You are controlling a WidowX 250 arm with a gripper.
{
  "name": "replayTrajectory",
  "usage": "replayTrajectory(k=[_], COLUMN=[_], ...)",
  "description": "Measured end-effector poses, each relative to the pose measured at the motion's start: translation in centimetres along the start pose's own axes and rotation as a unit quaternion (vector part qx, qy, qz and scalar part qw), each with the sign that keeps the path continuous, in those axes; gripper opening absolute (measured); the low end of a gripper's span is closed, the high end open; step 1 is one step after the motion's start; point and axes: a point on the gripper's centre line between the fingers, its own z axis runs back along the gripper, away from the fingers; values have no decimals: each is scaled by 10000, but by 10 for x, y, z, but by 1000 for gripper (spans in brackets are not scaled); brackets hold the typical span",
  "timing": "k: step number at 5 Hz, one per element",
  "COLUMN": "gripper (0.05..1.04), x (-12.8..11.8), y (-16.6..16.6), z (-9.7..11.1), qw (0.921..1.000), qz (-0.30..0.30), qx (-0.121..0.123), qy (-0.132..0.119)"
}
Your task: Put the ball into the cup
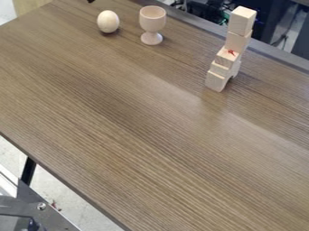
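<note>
A: Where do we have the ball [108, 21]?

B: We log it on the tabletop [120, 122], toward the upper left edge. Pale, round. Outside the cup [152, 20], just beside it.

A: And the gripper [91, 1]?

B: We see only a small black tip, at the top edge of the view. From there, the ball sits near, lower and slightly right. We mark the two as apart.

A: Spread, or pressed together?

B: We cannot tell; too little of it shows.

A: Cup's position, for our notes?

B: Upright on its round foot, by the far edge of the tabletop, to the right of the ball. Goblet shape, pale, stem narrow. Farther from the gripper than the ball is.

A: Anything else along that edge?

B: We record a stepped tower of pale wooden blocks [228, 58], well right of the cup. Small red mark about mid-height.
</note>
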Motion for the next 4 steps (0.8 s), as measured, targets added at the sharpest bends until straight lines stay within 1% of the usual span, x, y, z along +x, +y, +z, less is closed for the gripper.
replayTrajectory(k=[1,2,3,4], gripper=[1001,1001,1001,1001], x=[-4,14,37,57], y=[-1,4,11,18], z=[-11,-25,-31,-48], qw=[9998,9999,9998,9992], qz=[13,67,188,342], qx=[-54,-40,65,128], qy=[184,142,-99,-185])
